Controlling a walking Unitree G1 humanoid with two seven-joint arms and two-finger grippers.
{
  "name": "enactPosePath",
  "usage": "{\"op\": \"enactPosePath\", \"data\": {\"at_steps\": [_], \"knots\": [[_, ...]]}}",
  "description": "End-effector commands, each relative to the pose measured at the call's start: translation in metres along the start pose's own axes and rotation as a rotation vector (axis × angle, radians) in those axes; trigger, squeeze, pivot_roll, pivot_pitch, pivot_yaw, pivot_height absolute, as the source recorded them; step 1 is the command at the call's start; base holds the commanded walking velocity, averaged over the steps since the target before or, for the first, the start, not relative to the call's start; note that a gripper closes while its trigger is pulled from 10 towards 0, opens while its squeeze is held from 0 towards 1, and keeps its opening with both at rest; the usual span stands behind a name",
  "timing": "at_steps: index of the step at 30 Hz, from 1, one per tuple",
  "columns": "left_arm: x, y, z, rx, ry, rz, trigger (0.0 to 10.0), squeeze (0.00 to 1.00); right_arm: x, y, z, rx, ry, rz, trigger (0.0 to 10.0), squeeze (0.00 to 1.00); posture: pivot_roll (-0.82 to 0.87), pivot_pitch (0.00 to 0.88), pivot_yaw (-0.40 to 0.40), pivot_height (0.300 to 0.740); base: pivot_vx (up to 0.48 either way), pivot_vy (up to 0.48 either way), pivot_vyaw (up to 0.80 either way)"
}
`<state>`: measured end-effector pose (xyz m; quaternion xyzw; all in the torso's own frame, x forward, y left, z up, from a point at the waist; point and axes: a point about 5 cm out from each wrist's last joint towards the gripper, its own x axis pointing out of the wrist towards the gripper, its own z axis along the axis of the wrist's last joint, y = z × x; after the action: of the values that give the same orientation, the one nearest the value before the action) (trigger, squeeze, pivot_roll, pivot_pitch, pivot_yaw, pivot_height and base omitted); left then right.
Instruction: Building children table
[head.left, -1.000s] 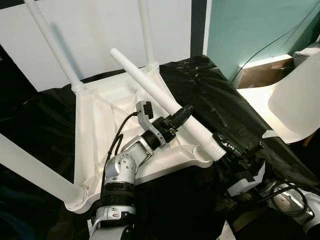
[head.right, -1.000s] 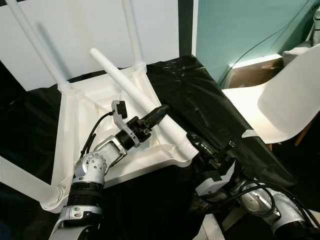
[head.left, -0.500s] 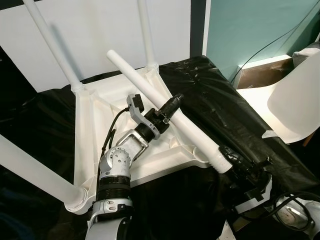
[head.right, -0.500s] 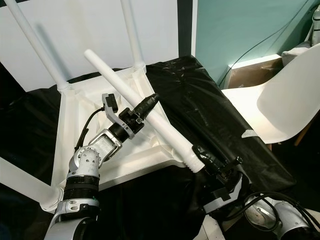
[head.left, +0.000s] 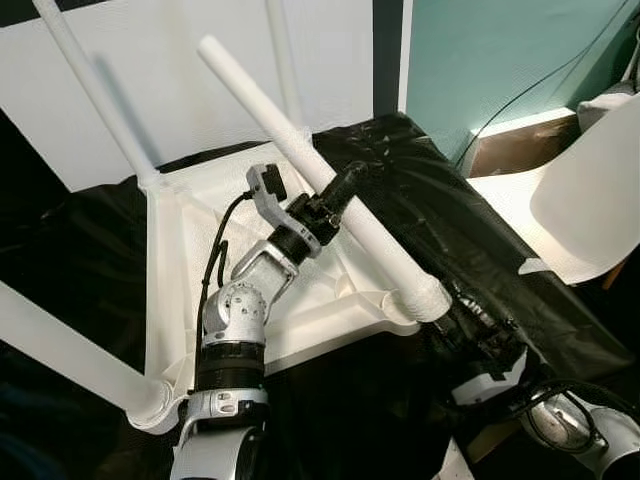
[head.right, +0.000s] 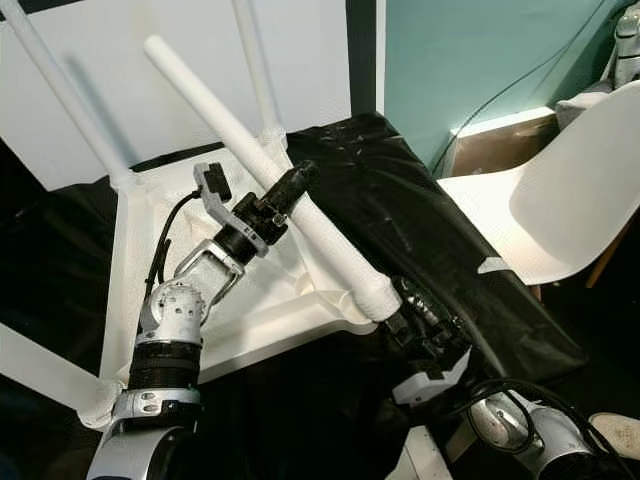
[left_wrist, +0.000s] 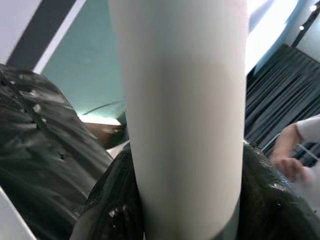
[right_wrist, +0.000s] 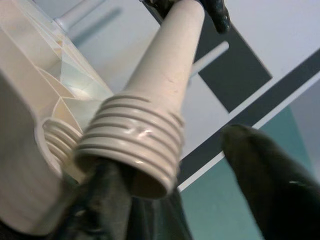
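A white plastic children's table (head.left: 180, 260) lies upside down on a black cover, with three legs standing up from its corners. A loose white leg (head.left: 300, 130) slants over it, and my left gripper (head.left: 345, 185) is shut on its middle. The leg's threaded end (right_wrist: 135, 150) hangs just beside the ribbed socket (right_wrist: 52, 140) at the table's near right corner. My right gripper (head.left: 465, 320) is under that end. Its fingers are open: the threads rest against one, and the other finger (right_wrist: 265, 175) stands apart from the leg.
The black plastic cover (head.left: 440, 220) drapes over the support under the table. A white chair (head.left: 590, 200) stands at the right, with a cardboard box (head.left: 510, 150) behind it by the teal wall. A person's hand (left_wrist: 287, 165) shows far off in the left wrist view.
My left gripper has lifted and swung the loose leg steeper. The threaded end has come back up against the table's near right corner, and my right gripper has followed it.
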<state>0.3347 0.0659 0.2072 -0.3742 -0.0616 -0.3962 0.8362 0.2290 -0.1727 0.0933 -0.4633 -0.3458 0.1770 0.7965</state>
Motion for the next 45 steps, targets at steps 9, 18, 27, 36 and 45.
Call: {"op": "enactPosePath", "data": {"at_steps": [9,18,27,36,45], "knots": [[0.027,-0.022,0.008,0.467,-0.018,0.056,0.0,0.0,0.019,-0.002,0.016,0.402,0.121,-0.048,10.0,0.0,-0.07,0.0,0.154,0.74,0.0,0.0,0.0],[0.029,-0.022,-0.002,0.593,0.032,0.071,0.0,0.0,0.032,-0.011,0.023,0.732,0.164,0.037,10.0,0.0,-0.07,0.0,0.15,0.74,0.0,0.0,0.0],[0.029,-0.014,-0.006,0.679,0.053,0.113,0.0,0.0,0.043,-0.026,0.037,0.845,0.114,0.111,10.0,0.0,-0.07,0.0,0.147,0.74,0.0,0.0,0.0],[0.028,-0.012,-0.009,0.692,0.057,0.124,0.0,0.0,0.047,-0.037,0.038,0.888,0.125,0.121,10.0,0.0,-0.08,0.0,0.147,0.74,0.0,0.0,0.0],[0.031,-0.015,-0.014,0.69,0.061,0.085,0.0,0.0,0.067,-0.053,0.028,0.786,0.128,0.103,10.0,0.0,-0.08,0.0,0.146,0.74,0.0,0.0,0.0]]}}
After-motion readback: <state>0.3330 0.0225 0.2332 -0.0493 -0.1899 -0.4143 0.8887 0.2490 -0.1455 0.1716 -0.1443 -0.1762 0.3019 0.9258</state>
